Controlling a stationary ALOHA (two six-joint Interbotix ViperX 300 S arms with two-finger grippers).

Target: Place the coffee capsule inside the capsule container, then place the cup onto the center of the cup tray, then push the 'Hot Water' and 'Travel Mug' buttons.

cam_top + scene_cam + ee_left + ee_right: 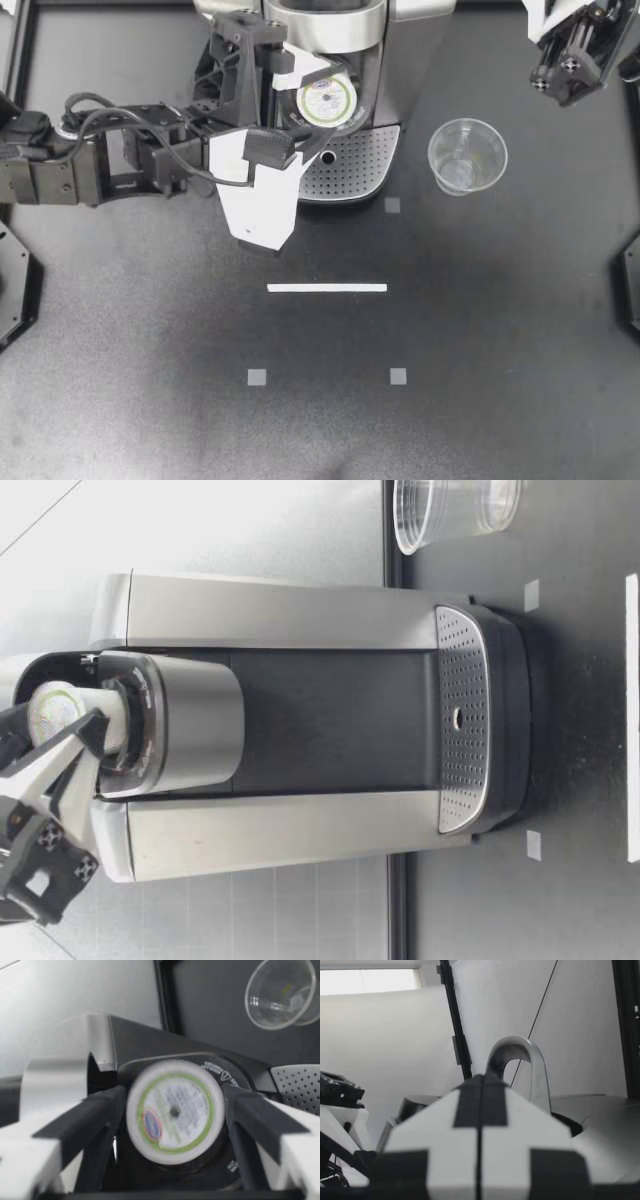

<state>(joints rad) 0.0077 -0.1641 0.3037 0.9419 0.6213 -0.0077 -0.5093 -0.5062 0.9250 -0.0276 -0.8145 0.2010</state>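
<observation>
From above, our right pincer (pixel 572 48) is cut off by the frame's edge, and so is the back of the coffee machine (pixel 400 40). Our left pincer (pixel 327 103) and its arm cover one side of the machine and part of the cup tray (pixel 360 165). The coffee capsule (pixel 325 98) hides most of the capsule container (pixel 222 1072), so we cannot tell whether it is seated. The cup (pixel 455 510) is cropped in the low view. The print on the capsule is too blurred to read in the left wrist view. In the right wrist view, pressed-together fingers (pixel 440 1150) block much of the machine.
</observation>
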